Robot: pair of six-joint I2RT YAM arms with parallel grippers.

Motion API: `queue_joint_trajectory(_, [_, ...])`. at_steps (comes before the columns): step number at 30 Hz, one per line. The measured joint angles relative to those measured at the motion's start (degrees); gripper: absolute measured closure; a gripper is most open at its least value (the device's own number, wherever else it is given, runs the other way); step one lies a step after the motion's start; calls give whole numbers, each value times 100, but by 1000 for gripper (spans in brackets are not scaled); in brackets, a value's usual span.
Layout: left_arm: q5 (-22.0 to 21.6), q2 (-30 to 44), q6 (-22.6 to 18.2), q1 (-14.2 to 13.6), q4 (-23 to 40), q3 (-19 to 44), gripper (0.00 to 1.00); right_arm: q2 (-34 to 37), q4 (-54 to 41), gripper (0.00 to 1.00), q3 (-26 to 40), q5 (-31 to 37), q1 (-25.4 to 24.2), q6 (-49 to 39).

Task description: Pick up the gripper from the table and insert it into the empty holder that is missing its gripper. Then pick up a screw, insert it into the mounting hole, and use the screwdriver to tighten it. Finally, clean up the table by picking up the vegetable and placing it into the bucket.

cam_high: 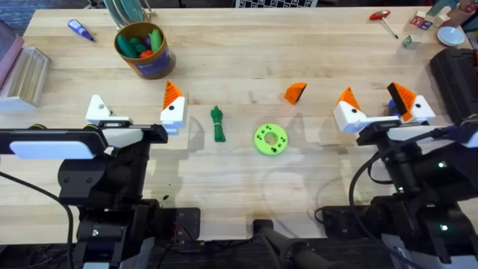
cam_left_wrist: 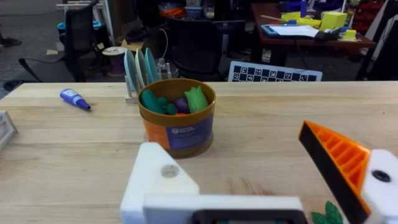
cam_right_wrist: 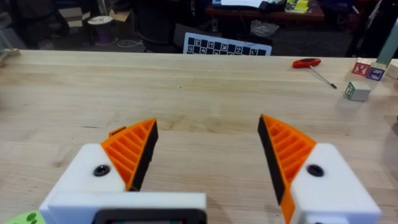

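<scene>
The loose orange gripper [cam_high: 296, 92] lies on the table right of centre. My left gripper [cam_high: 136, 108] [cam_left_wrist: 242, 155] stands open; one finger is the empty holder [cam_high: 99, 110] [cam_left_wrist: 158, 180], bare white with a mounting hole [cam_left_wrist: 169, 171], and the other carries an orange tip [cam_high: 172, 93]. My right gripper [cam_high: 377, 104] [cam_right_wrist: 208, 140] is open with orange tips on both fingers and nothing between them. The green vegetable [cam_high: 217, 123] lies just right of the left gripper. The bucket [cam_high: 143, 49] [cam_left_wrist: 178, 121], holding toy vegetables, stands at the back left. The screw is out of view.
A bright green disc with holes [cam_high: 270, 139] lies at mid-table. A small blue pen-like tool [cam_high: 81, 30] [cam_left_wrist: 75, 98] sits at the far left, a red-handled screwdriver [cam_high: 384, 19] [cam_right_wrist: 310, 63] and small blocks [cam_high: 418, 24] at the far right. A clear box [cam_high: 28, 71] stands at the left edge.
</scene>
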State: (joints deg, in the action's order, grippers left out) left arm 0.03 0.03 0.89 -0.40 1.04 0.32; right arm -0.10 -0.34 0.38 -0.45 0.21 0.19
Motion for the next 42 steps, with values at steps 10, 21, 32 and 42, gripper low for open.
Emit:
queue_joint_trajectory(10, [-74, 0, 2, 0, 6, 2, 15, 0, -2, 10, 0, 109, 0, -22])
queue_joint_trajectory(21, [-138, 623, 172, 0, 2773, 2137, 15, 867, -2183, 10, 1546, 267, 0, -120])
queue_joint_trajectory(32, [426, 3818, 214, 0, 5711, 5691, 15, 3257, -3383, 10, 4324, 280, 0, -284])
queue_joint_trajectory(42, [1912, 5390, 263, -100, 6222, 6258, 13, 3571, -3466, 10, 4511, 278, 0, -271])
